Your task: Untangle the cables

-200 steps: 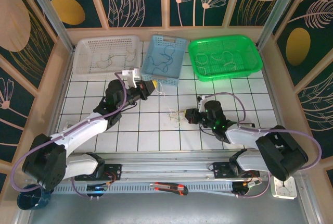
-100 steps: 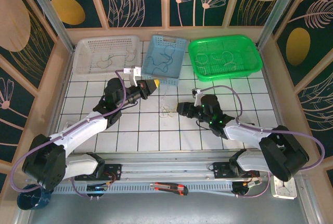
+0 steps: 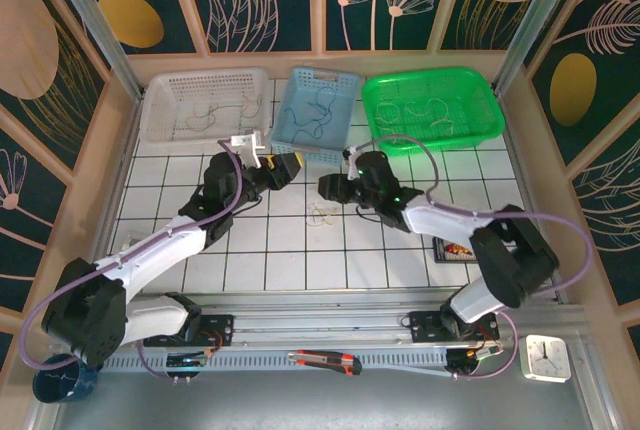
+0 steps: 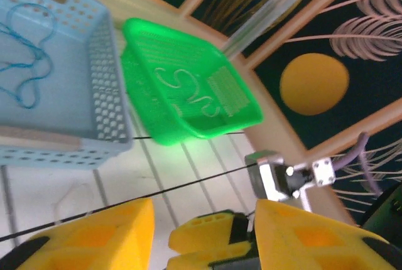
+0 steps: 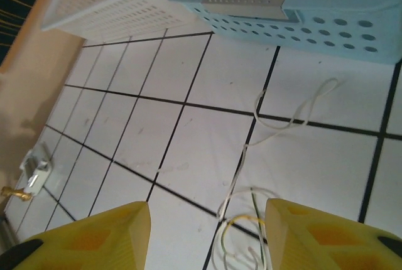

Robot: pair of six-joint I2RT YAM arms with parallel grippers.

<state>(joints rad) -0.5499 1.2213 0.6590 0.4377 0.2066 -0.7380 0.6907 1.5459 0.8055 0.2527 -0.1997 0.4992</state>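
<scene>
The cables lie as a small loose tangle on the white tiles below the blue basket. In the right wrist view they show as a pale wire, a yellowish one and a dark green one, the pale wire trailing off toward the blue basket. My right gripper hovers just above and right of the tangle, open, with the loops lying between its fingers and nothing held. My left gripper is left of it, by the blue basket's near corner, open and empty. The right gripper's yellow finger shows between its fingers.
Three baskets line the far edge: white, blue and green, each with wires inside. A dark flat card lies on the tiles at right. A box cutter and a clock sit on the near rail.
Both grippers opened. The wire that ran from the left gripper now lies on the tiles. The right gripper swung up and left toward the blue basket, uncovering the dark card.
</scene>
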